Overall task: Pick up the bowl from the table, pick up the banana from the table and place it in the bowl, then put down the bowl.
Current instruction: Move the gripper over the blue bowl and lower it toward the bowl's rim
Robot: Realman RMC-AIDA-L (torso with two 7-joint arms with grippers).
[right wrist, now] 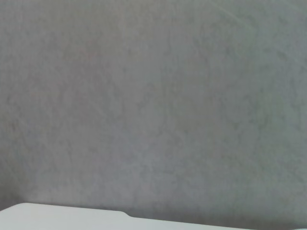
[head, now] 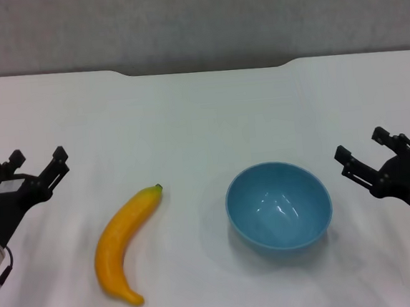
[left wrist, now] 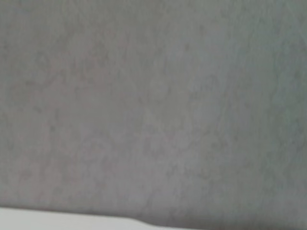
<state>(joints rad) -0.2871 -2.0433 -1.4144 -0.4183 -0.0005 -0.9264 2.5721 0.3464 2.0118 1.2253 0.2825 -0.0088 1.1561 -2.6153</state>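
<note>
A white bench (head: 201,111) holds a glossy blue bowl (head: 279,205) right of centre, likely light and slippery, best gripped at its rim. The banana (head: 126,236) lies left. Left pincer (head: 37,166) and right pincer (head: 367,154) hover open, empty.

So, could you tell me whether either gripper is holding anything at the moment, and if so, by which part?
Nothing is held. The left gripper and right gripper are open and empty; banana and bowl lie untouched.
</note>
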